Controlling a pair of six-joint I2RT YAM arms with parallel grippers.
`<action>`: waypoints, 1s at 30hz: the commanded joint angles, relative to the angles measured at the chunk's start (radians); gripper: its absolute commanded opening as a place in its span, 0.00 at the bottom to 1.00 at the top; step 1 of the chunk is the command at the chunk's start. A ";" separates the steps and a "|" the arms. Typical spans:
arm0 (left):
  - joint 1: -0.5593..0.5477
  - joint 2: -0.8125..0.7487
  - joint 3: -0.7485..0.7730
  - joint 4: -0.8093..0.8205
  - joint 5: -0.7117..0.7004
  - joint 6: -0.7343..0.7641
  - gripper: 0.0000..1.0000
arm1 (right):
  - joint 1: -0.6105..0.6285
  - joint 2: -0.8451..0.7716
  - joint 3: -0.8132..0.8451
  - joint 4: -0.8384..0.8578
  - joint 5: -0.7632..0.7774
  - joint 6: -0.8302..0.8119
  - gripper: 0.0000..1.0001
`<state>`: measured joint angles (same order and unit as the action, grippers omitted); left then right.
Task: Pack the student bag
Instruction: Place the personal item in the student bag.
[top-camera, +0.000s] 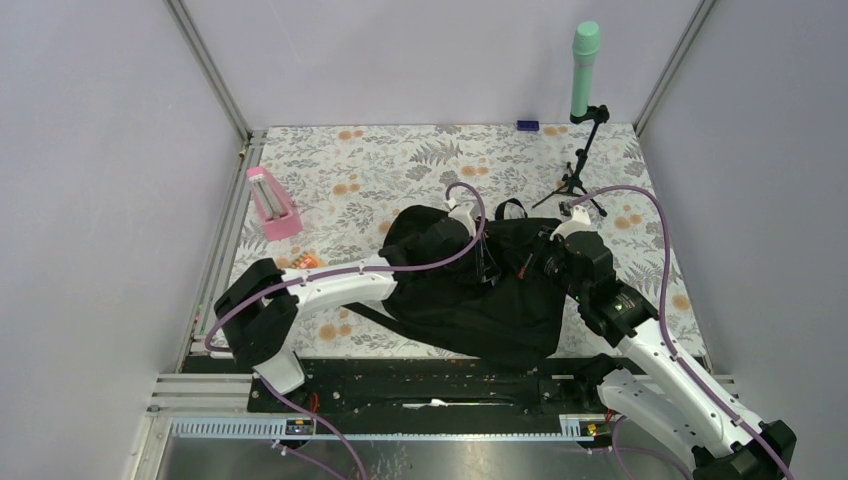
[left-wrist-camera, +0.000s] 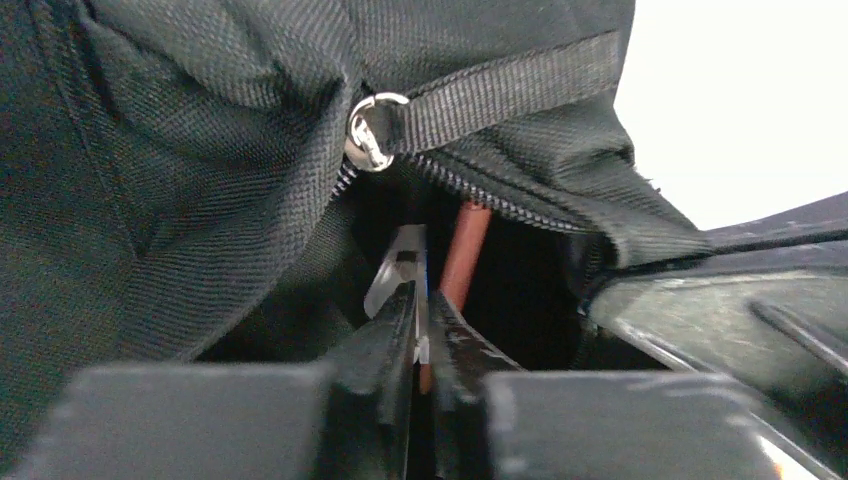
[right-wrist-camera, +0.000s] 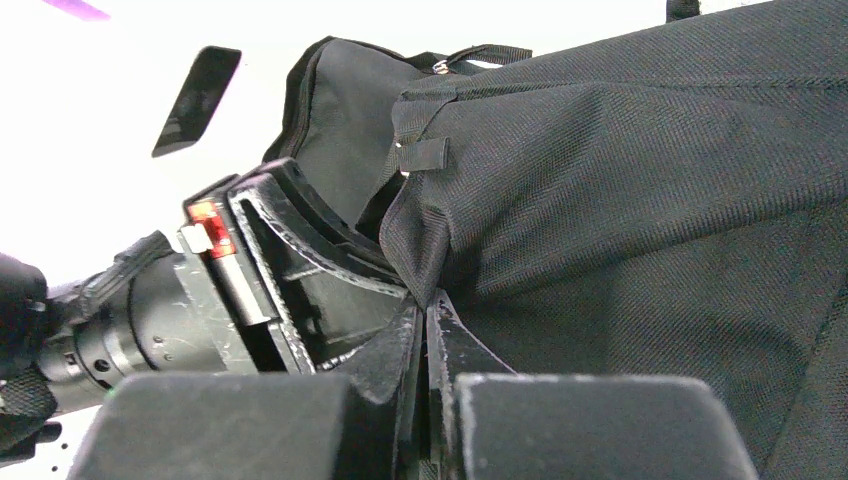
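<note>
The left gripper (top-camera: 487, 268), seen from above, dips into the student bag (top-camera: 470, 310), a limp black heap at the near middle of the floral table (top-camera: 350, 170). The right gripper (top-camera: 545, 262) meets the bag's right edge.

In the left wrist view, narrow jaws open just short of a red stick (left-wrist-camera: 465, 250) under a metal zip ring (left-wrist-camera: 370, 130); the stick's ends are hidden.

In the right wrist view, closed jaws clamp a coarse woven fold of the bag.
</note>
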<state>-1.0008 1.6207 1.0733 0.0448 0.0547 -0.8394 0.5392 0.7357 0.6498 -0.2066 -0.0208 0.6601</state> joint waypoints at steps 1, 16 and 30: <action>-0.013 0.004 0.045 0.059 0.013 0.045 0.22 | 0.008 -0.019 0.057 0.086 -0.061 0.013 0.00; -0.016 -0.222 -0.083 0.017 -0.105 0.173 0.67 | 0.008 -0.027 0.049 0.074 -0.052 0.007 0.00; 0.284 -0.652 -0.282 -0.480 -0.364 0.243 0.89 | 0.008 -0.025 0.054 0.056 -0.051 -0.013 0.00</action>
<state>-0.8230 1.0061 0.8173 -0.2333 -0.2020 -0.6453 0.5392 0.7349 0.6498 -0.2161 -0.0204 0.6476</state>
